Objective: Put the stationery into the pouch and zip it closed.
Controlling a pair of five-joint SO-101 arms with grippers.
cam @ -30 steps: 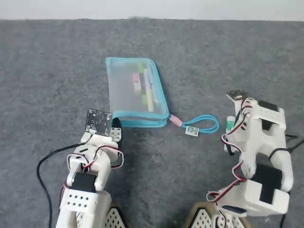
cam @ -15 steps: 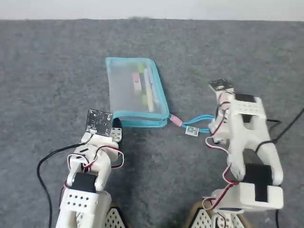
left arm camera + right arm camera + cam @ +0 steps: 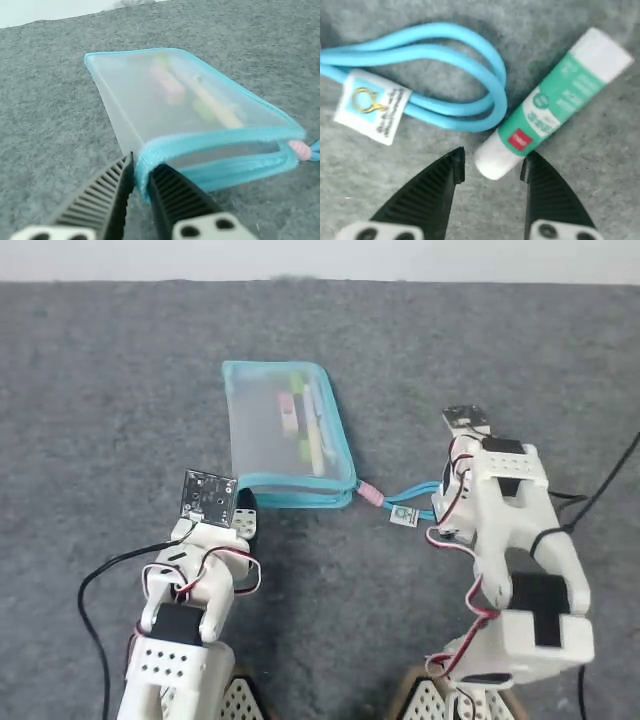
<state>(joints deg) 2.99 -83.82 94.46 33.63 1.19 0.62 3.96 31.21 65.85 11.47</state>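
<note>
A clear pouch (image 3: 285, 440) with teal edging lies on the grey mat, and several coloured stationery items show through it. Its pink zip pull (image 3: 369, 494) sits at the end where a blue cord loop (image 3: 420, 495) trails off. My left gripper (image 3: 141, 167) is shut on the pouch's near corner (image 3: 145, 155). In the high view that gripper (image 3: 246, 512) sits at the pouch's lower left corner. A green-and-white glue stick (image 3: 555, 100) lies beside the cord loop (image 3: 420, 75). My right gripper (image 3: 493, 159) is open, with the stick's near end between its fingertips.
A white tag (image 3: 370, 107) with a gold ring hangs on the cord. The grey mat (image 3: 120, 370) spreads wide on every side of the pouch. The right arm's body (image 3: 510, 530) covers the glue stick in the high view.
The right arm has swung left toward the cord, and it now covers the glue stick in the high view. The left arm and the pouch have stayed put.
</note>
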